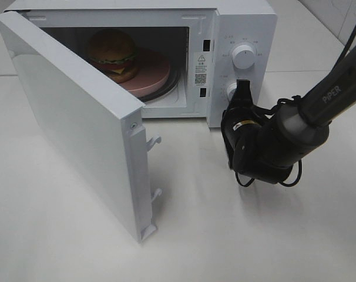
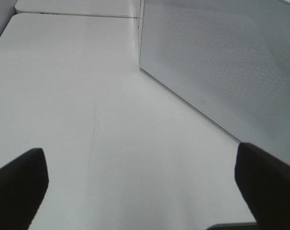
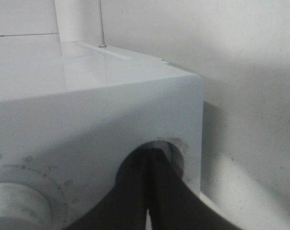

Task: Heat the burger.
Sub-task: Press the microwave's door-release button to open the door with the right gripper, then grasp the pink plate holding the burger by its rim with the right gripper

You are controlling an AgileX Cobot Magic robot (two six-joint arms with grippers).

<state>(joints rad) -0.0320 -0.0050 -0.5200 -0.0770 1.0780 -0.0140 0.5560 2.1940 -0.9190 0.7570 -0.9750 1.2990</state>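
Microwave door (image 1: 78,117) open, burger (image 1: 112,54) inside microwave (image 1: 242,23), right gripper (image 1: 244,93) jaws pressed together at its lower knob (image 1: 231,89), left gripper (image 2: 142,188) jaws spread

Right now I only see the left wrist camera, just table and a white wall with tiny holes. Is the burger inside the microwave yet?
Observer: Yes, the burger sits on a pink plate inside the microwave.
Operator: Is the door closed?
Observer: No, the door stands wide open, swung out toward the front of the table.
Operator: What's the other arm doing?
Observer: The right gripper is shut, with its tips at the lower knob on the microwave's panel. I can't tell if they touch it.
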